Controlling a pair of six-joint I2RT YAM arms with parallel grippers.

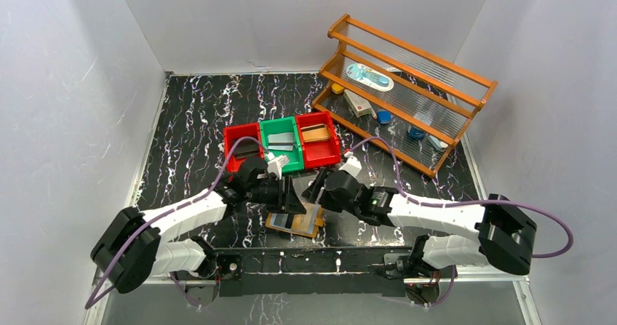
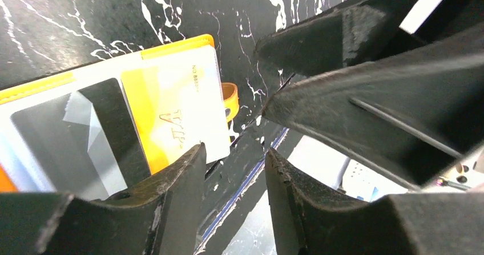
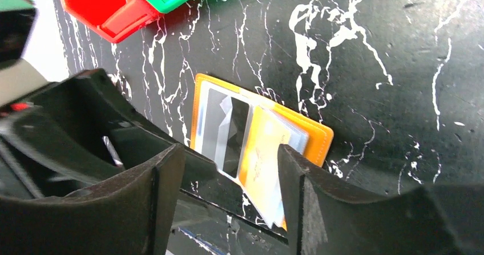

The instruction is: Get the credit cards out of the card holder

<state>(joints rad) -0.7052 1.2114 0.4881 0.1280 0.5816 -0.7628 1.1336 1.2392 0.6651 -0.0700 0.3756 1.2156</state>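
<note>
Left end effector (image 2: pixel 234 151) and right end effector (image 3: pixel 229 149) crowd edge-hugging card holder (image 3: pixel 319 137).

Card holder (image 1: pixel 295 222): flat on the table (image 1: pixel 189 114), 6 o'clock, at the near edge.
Credit cards (image 3: pixel 225 135): in the holder's pockets.
Bins (image 1: pixel 282 145): three side by side, 12 o'clock of the holder.
Rack (image 1: pixel 407 92): 2 o'clock, far right.

The tan-orange leather book-style card holder (image 1: pixel 295 223) lies open and flat, inside up, at the lower centre of the top view; a grey-silver flat plastic credit card (image 3: pixel 224 130) sits in its left clear pocket; a pale plastic card embossed "VIP" (image 2: pixel 194 101) lies on the fanned sleeves of its right half.
</note>
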